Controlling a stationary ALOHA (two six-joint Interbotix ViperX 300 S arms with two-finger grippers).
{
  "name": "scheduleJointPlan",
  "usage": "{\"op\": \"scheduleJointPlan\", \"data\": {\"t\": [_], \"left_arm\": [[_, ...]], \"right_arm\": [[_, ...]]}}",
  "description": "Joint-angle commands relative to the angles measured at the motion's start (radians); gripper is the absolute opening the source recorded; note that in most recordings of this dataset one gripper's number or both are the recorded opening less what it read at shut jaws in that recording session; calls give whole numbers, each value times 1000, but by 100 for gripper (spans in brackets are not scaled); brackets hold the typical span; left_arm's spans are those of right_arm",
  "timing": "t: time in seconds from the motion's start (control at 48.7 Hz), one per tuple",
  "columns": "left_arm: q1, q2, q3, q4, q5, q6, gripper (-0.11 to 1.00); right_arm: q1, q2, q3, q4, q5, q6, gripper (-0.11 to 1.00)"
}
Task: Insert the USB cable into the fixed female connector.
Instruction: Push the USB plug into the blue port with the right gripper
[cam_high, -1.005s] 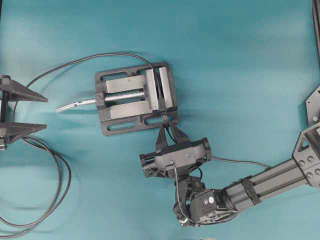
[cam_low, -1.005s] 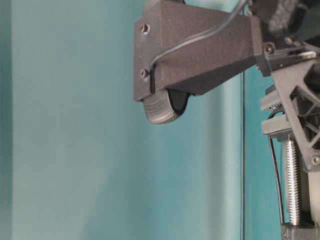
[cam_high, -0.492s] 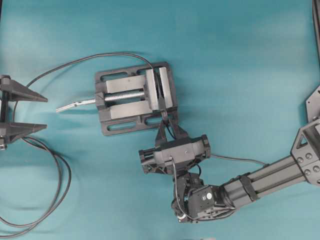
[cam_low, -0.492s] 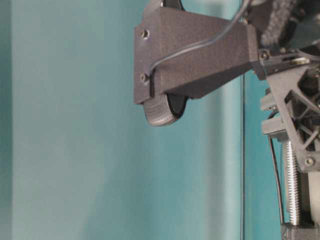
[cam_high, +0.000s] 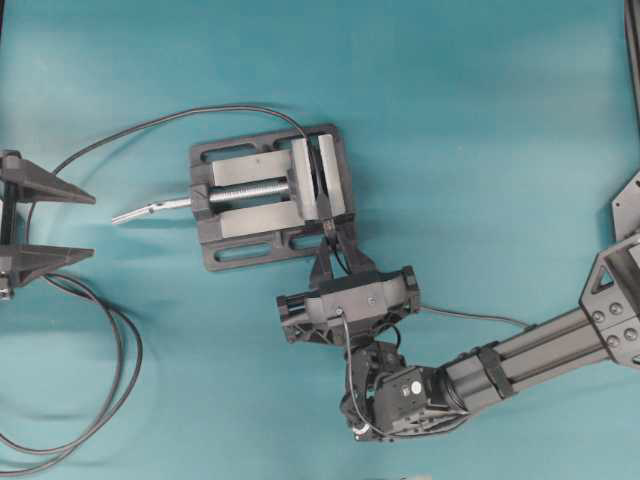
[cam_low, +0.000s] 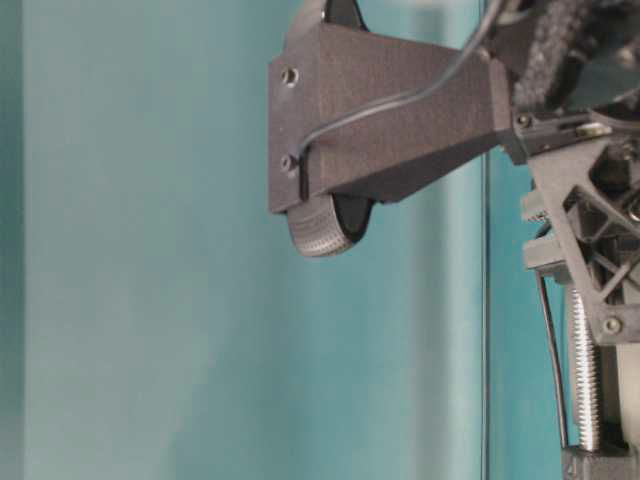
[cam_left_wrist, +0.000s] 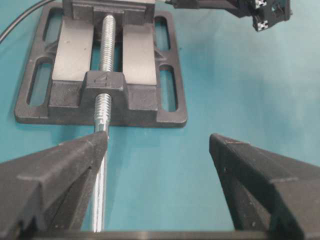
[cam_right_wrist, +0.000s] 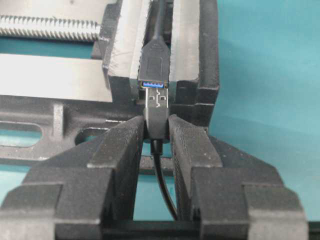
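Plug at the socket mouth, right gripper pinching it, left gripper idle

Overhead: the right gripper (cam_high: 328, 262) meets the vise (cam_high: 272, 197) at mid-mat; the socket's lead (cam_high: 90, 300) loops toward the mat's left edge. Table-level: too close to show contact. Left wrist: the left gripper (cam_left_wrist: 157, 150) gapes wide, empty, facing the vise screw (cam_left_wrist: 102, 107). Right wrist: fingers (cam_right_wrist: 117, 145) clamp the USB cable (cam_right_wrist: 157, 112) by its stiff plug; its limp cord trails behind. The fixed female connector (cam_right_wrist: 154, 62) sits between the vise jaws, plug just entering; those steel jaws crowd the approach.
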Motion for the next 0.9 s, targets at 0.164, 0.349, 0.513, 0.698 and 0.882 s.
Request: {"op": "scheduleJointPlan", "data": {"t": [0.164, 0.349, 0.513, 0.698, 0.882], "left_arm": [[0, 6, -12, 3, -11, -9, 99], [0, 6, -12, 3, -9, -9, 99], [0, 6, -12, 3, -9, -9, 99], [0, 6, -12, 3, -9, -9, 99], [2, 6, -12, 3, -9, -9, 99]], "right_arm": [[-15, -54, -28, -5, -3, -6, 21], [-17, -54, -37, -17, -5, -8, 21], [-20, -54, -37, -17, -5, -9, 21], [-20, -54, -32, -17, -3, -6, 21], [-29, -54, -29, -17, -3, -5, 21]]}}
